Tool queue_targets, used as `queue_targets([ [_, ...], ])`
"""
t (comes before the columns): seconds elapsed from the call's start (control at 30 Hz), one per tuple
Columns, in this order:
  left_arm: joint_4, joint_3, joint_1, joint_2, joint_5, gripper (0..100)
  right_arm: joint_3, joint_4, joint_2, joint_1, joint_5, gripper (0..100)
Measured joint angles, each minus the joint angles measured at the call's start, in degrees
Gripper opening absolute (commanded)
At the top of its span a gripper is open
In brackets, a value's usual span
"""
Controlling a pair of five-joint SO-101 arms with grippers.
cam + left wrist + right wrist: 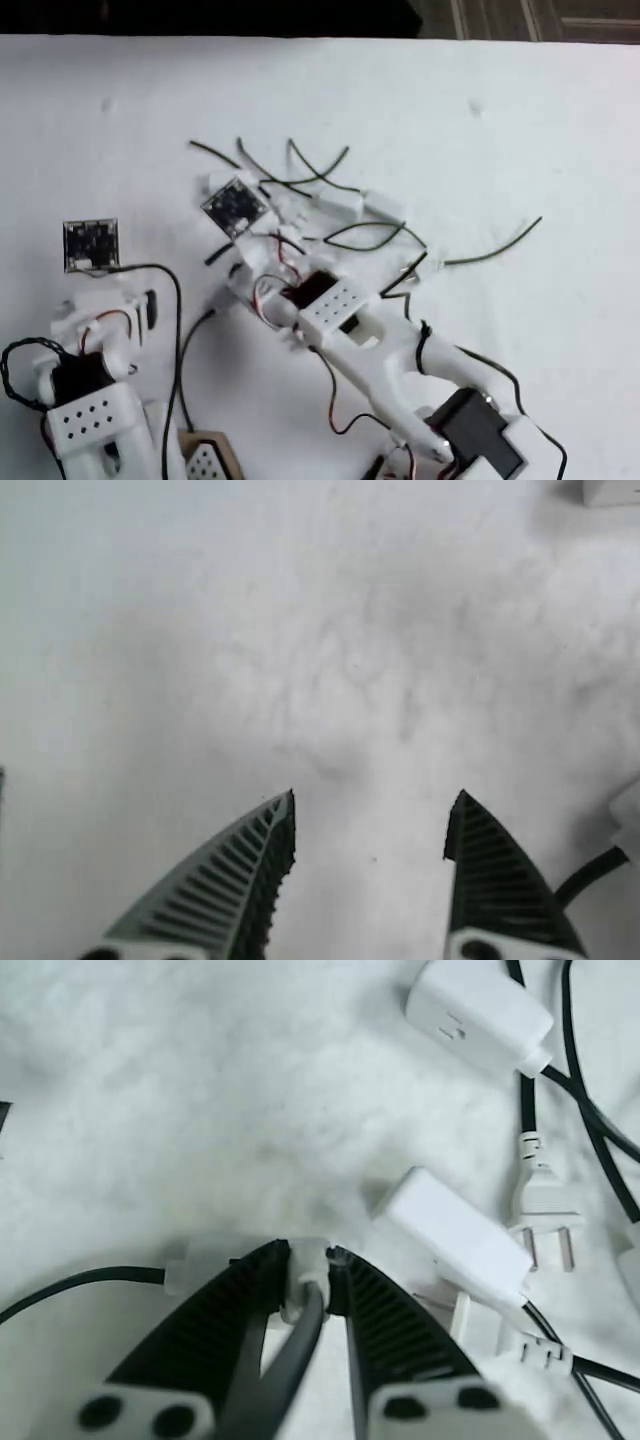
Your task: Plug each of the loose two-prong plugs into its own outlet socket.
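Two-prong plug [545, 1200]: lies loose on the table [150, 1080] with its prongs bare, off to one side of your right gripper [308, 1255], just beyond the near socket [455, 1230].
Second plug [505, 1340]: also loose, close beside one finger of your right gripper, at the end of the near socket.
Near socket: a white block lying flat between the two loose plugs, just ahead of your right gripper and to its side.
Far socket [478, 1015]: well ahead of your right gripper, slot face up, with a black cord running from its end.
Right gripper: clamped on a white connector body [205, 1260]. One black cord leaves it sideways and another runs back between the fingers. You cannot tell from here whether it is a plug or a socket.
Left gripper [375, 805]: fingers spread apart over bare table, holding nothing, with a black cable [590, 875] just beside one finger.
Wrist camera boards: one camera board is mounted at your right arm's tip. The other board is mounted on your left arm.
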Motion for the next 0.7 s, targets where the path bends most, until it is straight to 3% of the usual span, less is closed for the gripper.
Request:
queue_targets([
  [0.7, 0.0, 0.0, 0.0, 0.0, 0.0, 25, -0.1, 2.8, 1.8, 0.0, 0.0, 1.7],
])
